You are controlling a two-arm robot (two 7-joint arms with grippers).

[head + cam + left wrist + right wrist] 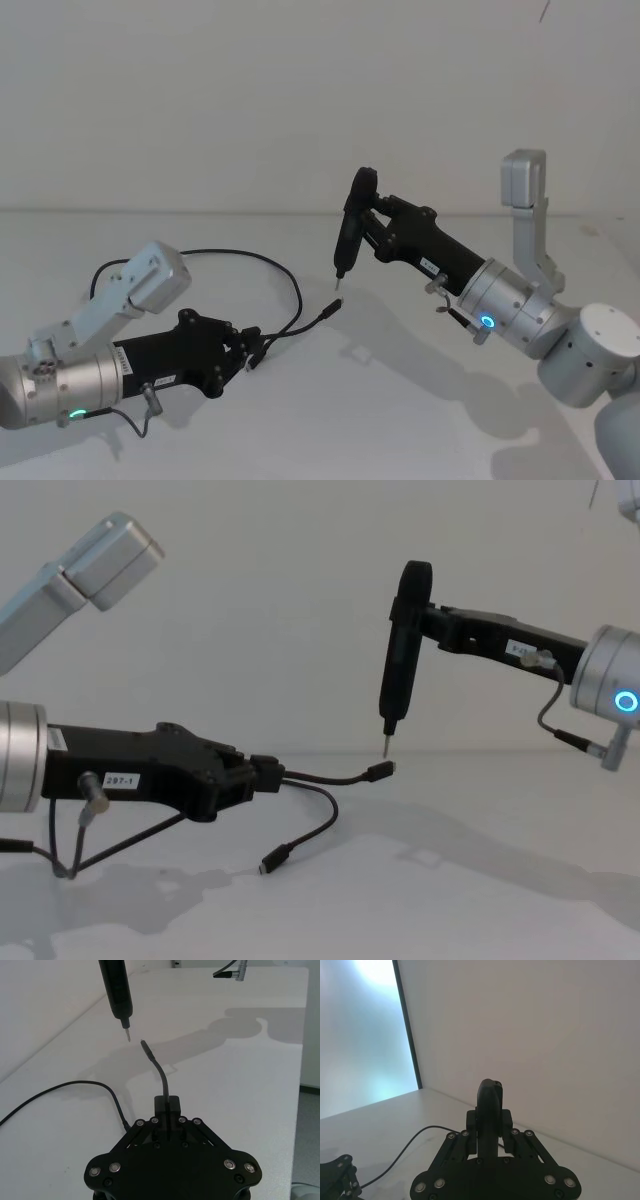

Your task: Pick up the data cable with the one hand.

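Note:
The data cable (291, 284) is thin and black, and it loops across the white table toward my left. My left gripper (252, 352), blocky and black with the label "297-1" (120, 780), is shut on the data cable (330, 778) near one end, low over the table. That end sticks out in the air and has a small plug (380, 770). The other end comes round in the loop, with its plug (274, 860) lying on the table. My right gripper (425, 615) is raised and shut on a slim black pointed tool (397, 670), whose tip hangs just above the free plug (144, 1044).
The white table (420, 400) meets a plain wall behind it. Its side edge (301, 1060) runs along the right arm's side. A short grey wire with a silver plug (548, 705) hangs from the right wrist, and another such wire (85, 820) hangs from the left wrist.

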